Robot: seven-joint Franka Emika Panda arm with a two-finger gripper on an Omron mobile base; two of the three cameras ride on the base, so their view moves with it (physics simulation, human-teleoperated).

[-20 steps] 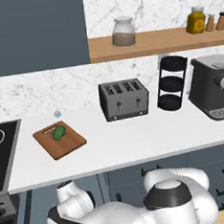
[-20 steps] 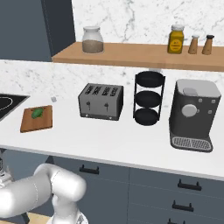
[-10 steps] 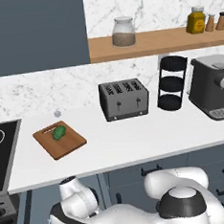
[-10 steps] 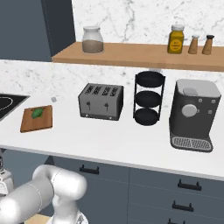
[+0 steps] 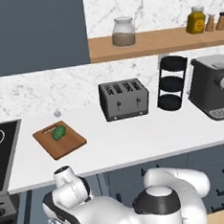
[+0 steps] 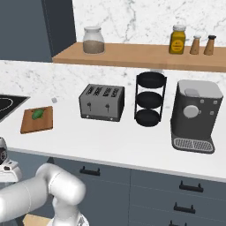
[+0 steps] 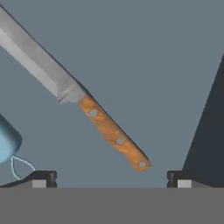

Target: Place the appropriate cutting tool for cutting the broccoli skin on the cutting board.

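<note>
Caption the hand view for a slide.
Open gripper poised above the knife, its wooden handle lying between the fingertips, a light-blue peeler beside it.

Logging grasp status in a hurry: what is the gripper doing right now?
Gripper: open, holding nothing; the wooden-handled, silver-bladed knife lies ahead between its spread fingertips.

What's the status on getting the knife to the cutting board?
Gripper open, low, above the knife, not yet grasped. Blue peeler close beside the blade. Cutting board on the counter, holding the broccoli.
</note>
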